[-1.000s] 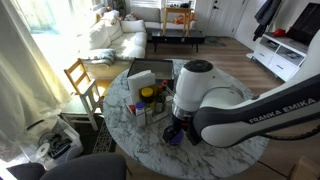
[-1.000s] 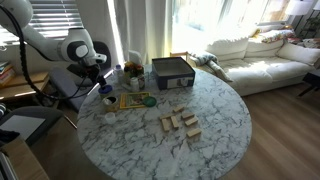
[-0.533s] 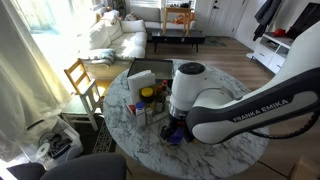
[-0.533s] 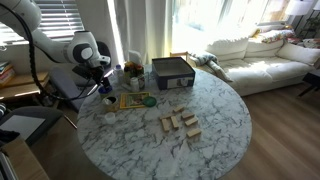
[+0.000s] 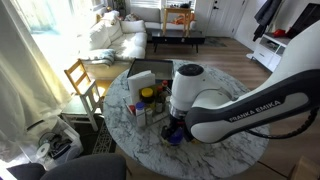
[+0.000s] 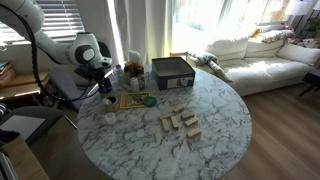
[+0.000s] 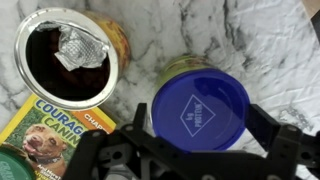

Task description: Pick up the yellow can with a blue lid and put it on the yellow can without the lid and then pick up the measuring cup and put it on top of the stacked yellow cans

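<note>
In the wrist view the yellow can with a blue lid (image 7: 200, 110) stands upright on the marble table, right between my gripper's (image 7: 200, 135) two black fingers, which sit open close to either side of the lid. The yellow can without the lid (image 7: 65, 55) stands just beyond it, with a dark inside and its torn foil bent up. In both exterior views my gripper (image 5: 175, 128) (image 6: 108, 90) is low over the blue lid (image 5: 172, 138) (image 6: 109, 100) near the table's edge. I cannot pick out the measuring cup.
A yellow book about dogs (image 7: 50, 125) and a green round lid (image 6: 150, 100) lie beside the cans. A dark box (image 6: 172, 72), bottles (image 6: 132, 68) and several wooden blocks (image 6: 180, 122) are on the round marble table (image 6: 220, 120). A wooden chair (image 5: 82, 78) stands close by.
The arm has shifted slightly over the last second and has stayed almost still over the blue-lidded can in the last half second.
</note>
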